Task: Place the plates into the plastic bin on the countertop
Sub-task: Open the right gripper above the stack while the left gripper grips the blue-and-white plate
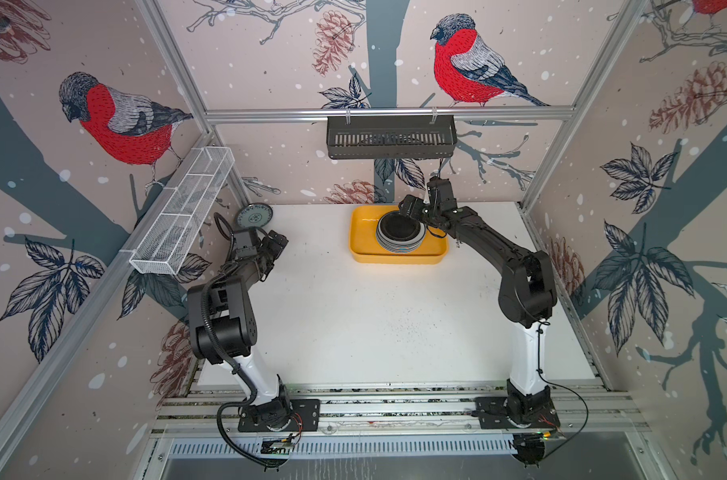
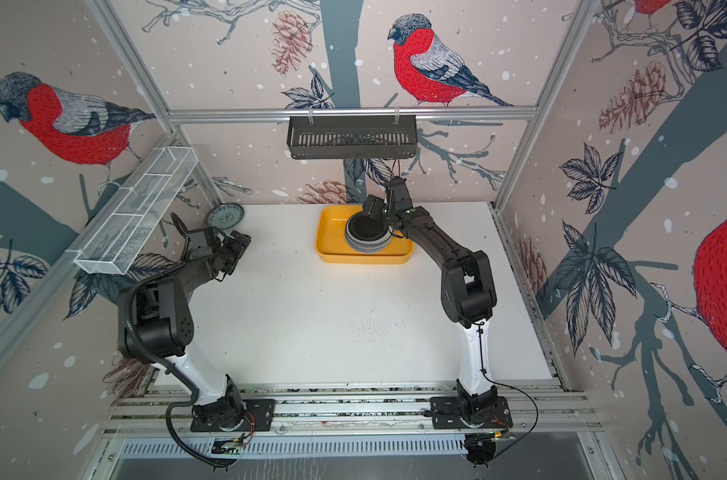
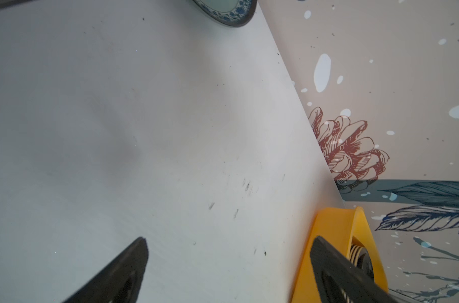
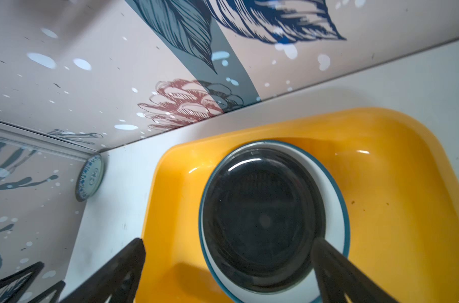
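Observation:
A yellow plastic bin (image 1: 361,249) (image 2: 324,245) (image 4: 393,196) sits at the back of the white countertop (image 1: 374,324). In it is a stack of plates (image 1: 399,245) (image 2: 368,245) (image 3: 357,251) with a small black plate (image 4: 262,223) on top. My right gripper (image 1: 409,216) (image 2: 374,212) (image 4: 228,243) hovers open just above the stack's rim and holds nothing. A small grey-blue plate (image 1: 253,216) (image 2: 226,216) (image 3: 231,13) (image 4: 90,181) is at the back left corner and seems to lean on the wall. Near it, my left gripper (image 1: 278,243) (image 2: 239,243) (image 3: 228,242) is open and empty over bare countertop.
A black slotted basket (image 1: 390,137) hangs on the back rail above the bin. A white wire-mesh rack (image 1: 183,216) runs along the left wall above the left arm. Aluminium rails (image 1: 395,407) edge the front, where both arm bases stand.

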Controlling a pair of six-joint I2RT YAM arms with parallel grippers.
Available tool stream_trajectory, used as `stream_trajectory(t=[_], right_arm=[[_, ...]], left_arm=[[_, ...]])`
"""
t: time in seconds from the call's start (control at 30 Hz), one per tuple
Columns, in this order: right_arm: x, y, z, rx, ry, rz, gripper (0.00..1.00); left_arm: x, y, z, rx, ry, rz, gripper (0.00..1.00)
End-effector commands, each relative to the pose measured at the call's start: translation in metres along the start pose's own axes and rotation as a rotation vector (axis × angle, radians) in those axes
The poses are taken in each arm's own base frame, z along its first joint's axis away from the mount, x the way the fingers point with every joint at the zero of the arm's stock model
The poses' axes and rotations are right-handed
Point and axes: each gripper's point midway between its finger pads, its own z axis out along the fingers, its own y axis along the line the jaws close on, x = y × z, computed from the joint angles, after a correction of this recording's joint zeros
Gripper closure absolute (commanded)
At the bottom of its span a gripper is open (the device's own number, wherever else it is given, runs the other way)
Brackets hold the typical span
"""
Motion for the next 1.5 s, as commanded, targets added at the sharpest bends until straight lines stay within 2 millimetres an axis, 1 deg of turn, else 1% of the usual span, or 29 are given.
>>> stream_trajectory(t=[0.0, 0.17, 0.37, 0.5, 0.7, 0.8, 0.87, 0.97, 1.03, 1.1, 1.17, 1.23, 1.27, 1.33, 1.47], right_arm=[[-0.027, 0.025, -0.01, -0.076, -0.105, -0.053, 0.01], [-0.039, 0.026, -0.009, -0.075, -0.147, -0.042, 0.0], [-0.04, 0.024, 0.0, -0.064, -0.149, -0.008, 0.01], [-0.038, 0.012, 0.006, -0.018, -0.147, 0.029, 0.0], [-0.04, 0.003, 0.015, 0.028, -0.14, 0.049, 0.01], [-0.041, -0.001, 0.017, 0.048, -0.146, 0.065, 0.01], [-0.04, -0.01, 0.019, 0.086, -0.143, 0.101, 0.0], [-0.037, -0.022, 0.02, 0.125, -0.134, 0.138, 0.0], [-0.034, -0.025, 0.02, 0.137, -0.132, 0.148, 0.0], [-0.031, -0.028, 0.02, 0.147, -0.13, 0.158, 0.0], [-0.031, -0.029, 0.019, 0.151, -0.133, 0.163, 0.0], [-0.031, -0.03, 0.018, 0.154, -0.136, 0.167, 0.0], [-0.03, -0.031, 0.019, 0.156, -0.134, 0.167, 0.0], [-0.03, -0.032, 0.019, 0.161, -0.135, 0.167, 0.0], [-0.03, -0.035, 0.018, 0.171, -0.135, 0.172, 0.0]], left_arm=[[-0.028, -0.004, 0.011, 0.027, -0.084, -0.05, 0.03], [-0.047, -0.001, 0.035, 0.061, -0.111, -0.122, 0.03], [-0.07, 0.01, 0.061, 0.141, -0.145, -0.264, 0.04], [-0.082, 0.021, 0.079, 0.153, -0.166, -0.342, 0.08], [-0.101, 0.021, 0.104, 0.162, -0.181, -0.389, 0.11], [-0.105, 0.024, 0.123, 0.197, -0.176, -0.453, 0.14], [-0.104, 0.03, 0.137, 0.221, -0.163, -0.515, 0.18], [-0.105, 0.036, 0.151, 0.247, -0.163, -0.586, 0.24], [-0.105, 0.04, 0.155, 0.242, -0.167, -0.609, 0.26], [-0.106, 0.045, 0.157, 0.221, -0.178, -0.624, 0.32], [-0.107, 0.048, 0.157, 0.211, -0.192, -0.625, 0.33], [-0.106, 0.05, 0.159, 0.206, -0.193, -0.634, 0.39], [-0.106, 0.052, 0.161, 0.202, -0.193, -0.642, 0.4], [-0.105, 0.056, 0.165, 0.195, -0.192, -0.654, 0.46], [-0.107, 0.06, 0.168, 0.184, -0.207, -0.672, 0.5]])
